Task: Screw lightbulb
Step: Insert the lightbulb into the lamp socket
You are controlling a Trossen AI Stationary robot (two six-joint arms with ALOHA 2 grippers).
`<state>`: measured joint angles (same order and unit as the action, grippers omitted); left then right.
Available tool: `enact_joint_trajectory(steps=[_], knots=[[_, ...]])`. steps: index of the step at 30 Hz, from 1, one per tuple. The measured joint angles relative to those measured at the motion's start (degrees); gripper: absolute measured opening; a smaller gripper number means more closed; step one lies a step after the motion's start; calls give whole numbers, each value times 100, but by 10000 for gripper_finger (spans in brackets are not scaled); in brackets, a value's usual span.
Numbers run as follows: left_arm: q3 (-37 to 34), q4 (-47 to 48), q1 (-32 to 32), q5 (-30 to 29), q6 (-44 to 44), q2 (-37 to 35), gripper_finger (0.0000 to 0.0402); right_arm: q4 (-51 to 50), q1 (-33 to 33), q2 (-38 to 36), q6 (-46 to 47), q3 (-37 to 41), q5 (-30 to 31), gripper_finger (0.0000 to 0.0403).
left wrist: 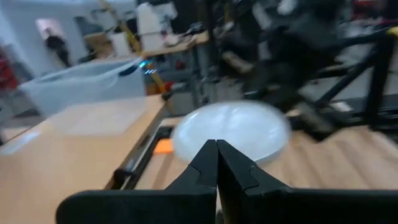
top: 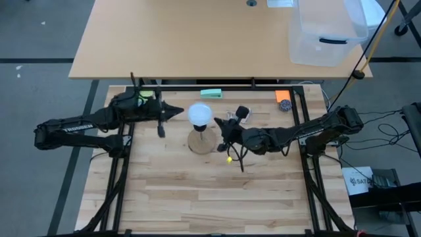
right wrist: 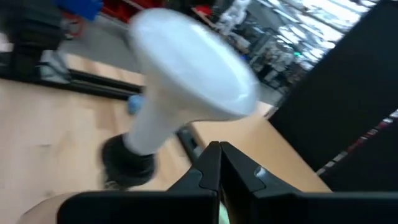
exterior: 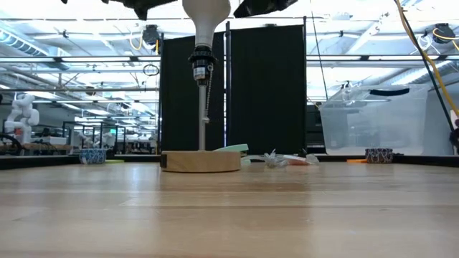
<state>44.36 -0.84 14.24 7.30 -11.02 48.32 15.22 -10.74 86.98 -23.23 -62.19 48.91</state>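
The white lightbulb (top: pixel 199 113) stands upright with its neck (exterior: pixel 204 37) in the black socket (exterior: pixel 202 63). The socket sits on a thin stem over the round wooden base (top: pixel 202 141). My left gripper (top: pixel 181 110) is shut, its tip level just to the left of the globe with a small gap; the globe shows at the centre of the left wrist view (left wrist: pixel 231 132). My right gripper (top: pixel 216 121) is shut, its tip close against the globe's right side. In the right wrist view the bulb (right wrist: pixel 189 68) and socket (right wrist: pixel 127 160) show just beyond the shut fingers (right wrist: pixel 217 149). My right gripper's shut tip comes level from the table's right at the globe's right side (top: pixel 210 118). I cannot tell whether it touches.
A green item (top: pixel 211 93), an orange item (top: pixel 282 95) and a small dark object (top: pixel 285 105) lie along the far edge. A crumpled clear bag (exterior: pixel 272 158) lies behind the base. A clear plastic bin (top: pixel 327 33) stands on the far table. Bare wood lies toward the near edge.
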Motion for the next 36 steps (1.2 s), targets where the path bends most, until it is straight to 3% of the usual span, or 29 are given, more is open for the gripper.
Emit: enact_joint_trajectory(steps=[7, 16, 36], knots=[[2, 21, -359, 423, -1, 62, 0, 502, 362, -4, -361, -2, 23, 0], [2, 65, -319, 89, -6, 288, 0, 642, 518, -7, -493, -2, -664, 0], [2, 545, 229, -598, 164, 306, 0, 486, -297, -7, -609, -15, -766, 0]])
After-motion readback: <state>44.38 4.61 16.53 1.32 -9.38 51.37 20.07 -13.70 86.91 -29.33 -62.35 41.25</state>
